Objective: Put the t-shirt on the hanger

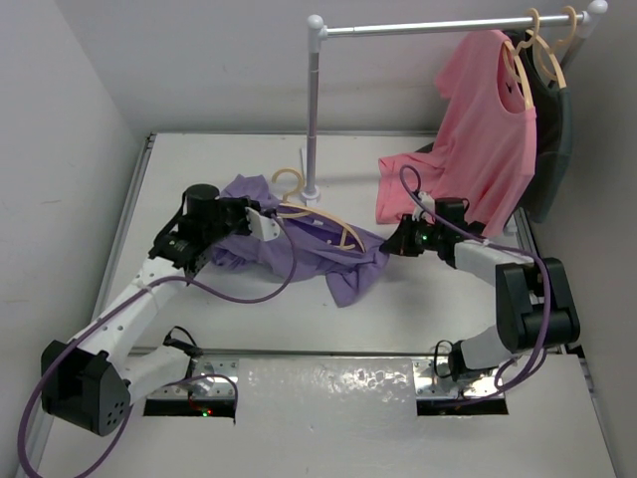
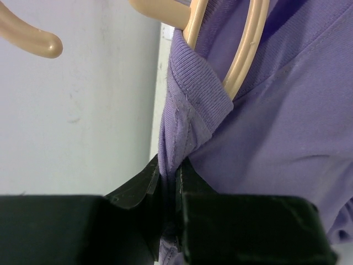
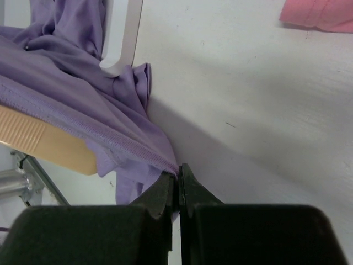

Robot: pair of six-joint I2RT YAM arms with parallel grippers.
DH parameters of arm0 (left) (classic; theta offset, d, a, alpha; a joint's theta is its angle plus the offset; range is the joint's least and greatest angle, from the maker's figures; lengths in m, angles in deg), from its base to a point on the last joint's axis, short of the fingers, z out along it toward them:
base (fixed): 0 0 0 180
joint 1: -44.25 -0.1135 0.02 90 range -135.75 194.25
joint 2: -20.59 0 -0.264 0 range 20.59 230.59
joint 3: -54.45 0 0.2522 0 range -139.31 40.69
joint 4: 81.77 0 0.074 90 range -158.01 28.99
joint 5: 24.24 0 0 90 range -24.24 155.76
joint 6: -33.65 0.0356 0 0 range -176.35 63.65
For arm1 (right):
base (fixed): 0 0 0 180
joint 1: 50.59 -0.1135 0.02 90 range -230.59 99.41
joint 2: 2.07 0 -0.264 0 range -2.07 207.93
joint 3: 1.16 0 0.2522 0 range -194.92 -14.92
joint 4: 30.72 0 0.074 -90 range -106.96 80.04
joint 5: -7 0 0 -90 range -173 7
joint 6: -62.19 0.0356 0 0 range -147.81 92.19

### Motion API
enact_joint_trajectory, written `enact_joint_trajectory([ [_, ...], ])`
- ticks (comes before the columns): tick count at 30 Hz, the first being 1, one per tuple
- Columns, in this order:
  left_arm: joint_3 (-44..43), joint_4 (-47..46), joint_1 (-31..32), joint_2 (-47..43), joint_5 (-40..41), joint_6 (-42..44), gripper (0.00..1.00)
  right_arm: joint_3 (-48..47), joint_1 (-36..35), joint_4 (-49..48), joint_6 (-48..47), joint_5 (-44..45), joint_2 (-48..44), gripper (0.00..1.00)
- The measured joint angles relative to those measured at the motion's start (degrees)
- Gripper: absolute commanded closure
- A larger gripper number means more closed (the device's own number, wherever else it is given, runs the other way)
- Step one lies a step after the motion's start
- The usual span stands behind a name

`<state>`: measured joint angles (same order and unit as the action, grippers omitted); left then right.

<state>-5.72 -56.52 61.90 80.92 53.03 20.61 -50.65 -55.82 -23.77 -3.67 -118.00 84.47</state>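
The lavender t-shirt (image 1: 309,249) is held up by both my grippers with the tan hanger (image 1: 323,217) partly inside its neck, the hook (image 1: 287,179) sticking out at the back. My left gripper (image 1: 261,221) is shut on the ribbed collar (image 2: 185,105), and the hanger arms (image 2: 247,49) pass through the neck opening just beyond. My right gripper (image 1: 390,242) is shut on the shirt's collar hem (image 3: 116,141) at its right side, with the hanger's end (image 3: 38,141) under the cloth to the left.
A rail stand (image 1: 315,110) rises just behind the shirt. A pink t-shirt (image 1: 483,129) and a dark garment (image 1: 552,139) hang on the rail at the right, the pink hem (image 3: 320,14) resting on the table near my right arm.
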Motion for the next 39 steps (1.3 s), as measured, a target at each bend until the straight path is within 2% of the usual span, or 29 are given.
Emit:
enact_joint_trajectory([
  [7, -0.2, -1.3, 0.0, 2.0, 2.9, -4.4, 1.0, 0.2, 0.0, 4.1, -4.3, -0.2, -3.4, 1.0],
  [21, 3.6, -13.2, 0.0, 3.8, 12.4, 3.5, 1.0, -9.2, -5.5, 25.3, -16.8, -5.3, -9.6, 1.0],
  [24, 4.3, -12.8, 0.5, 3.2, 12.4, 5.0, 1.0, -10.8, -6.7, 26.7, -16.3, -6.2, -9.8, 1.0],
  [29, 7.7, -11.4, 5.2, -0.8, 14.1, 7.0, 1.0, -13.7, -9.3, 25.2, -11.8, -7.2, -10.4, 1.0],
  [33, 6.1, -5.3, 6.8, -0.8, 12.7, 2.2, 1.0, -16.9, -12.7, 22.9, -9.1, -6.0, -10.5, 1.0],
  [34, 4.4, -3.0, 7.0, -0.3, 12.1, 0.2, 1.0, -16.9, -13.5, 21.7, -8.4, -5.4, -10.5, 0.98],
  [35, 2.8, -1.4, 7.1, 0.0, 11.5, -1.6, 1.0, -16.8, -14.1, 20.9, -7.5, -5.1, -10.3, 0.86],
  [36, 1.2, 0.0, 7.2, 0.2, 10.8, -3.1, 1.0, -16.7, -14.8, 19.9, -6.4, -4.8, -10.1, 0.61],
  [37, -0.3, 1.2, 7.6, 0.2, 9.9, -4.6, 1.0, -16.5, -15.3, 18.7, -5.5, -4.4, -9.6, 0.52],
  [38, -1.4, 2.2, 8.2, 0.1, 9.2, -5.9, 1.0, -16.5, -15.6, 18.4, -4.9, -4.3, -9.1, 0.48],
  [39, -2.4, 3.0, 8.8, 0.0, 8.3, -7.1, 1.0, -16.9, -15.6, 18.7, -4.8, -3.9, -8.4, 0.37],
])
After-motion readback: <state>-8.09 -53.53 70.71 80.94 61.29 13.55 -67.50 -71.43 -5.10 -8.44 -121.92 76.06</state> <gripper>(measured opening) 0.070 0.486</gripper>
